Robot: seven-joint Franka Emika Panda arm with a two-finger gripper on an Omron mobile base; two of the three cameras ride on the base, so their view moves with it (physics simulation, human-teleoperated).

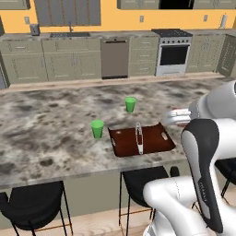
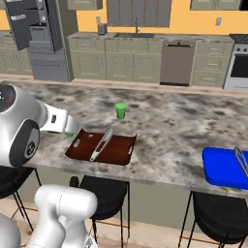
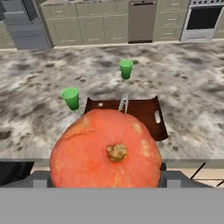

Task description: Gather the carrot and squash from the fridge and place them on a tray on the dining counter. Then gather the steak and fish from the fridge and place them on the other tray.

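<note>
Squash [image 3: 105, 151] seen large in hand view, round and orange, stem [image 3: 117, 152] facing the camera, so stem axis pointed back along the gripper toward the hand; no marked long axis, slightly wider than tall. Sat between the finger tips [image 3: 40, 183], one grey tip at each lower flank, jaws spread wide and closed on the squash. Held in front of the counter edge [image 3: 188, 162], near side of the brown tray [image 3: 146, 111]. Gripper itself partly visible beside arm body in both base views; squash not made out there. Brown tray lay on marbled dining counter [image 1: 46, 124], near its front edge, with cut-out handles at its ends. Slim silvery tongs [image 1: 138, 137] lay in brown tray, long axis running front to back in left base view, across the tray's short span. Same tongs [image 2: 100, 144] appeared diagonal in right base view. Two green cups [image 1: 97, 128] [image 1: 131, 104] stood upright on counter, one just beside tray's left end, other behind tray, both apart from it. Blue tray [image 2: 224, 167] sat on counter well to the right, holding another slim grey item [image 2: 240, 160] cut by frame edge. Fridge [image 2: 36, 29] stood open at far left of right base view. Black stools [image 1: 32, 203] under counter overhang.
</note>
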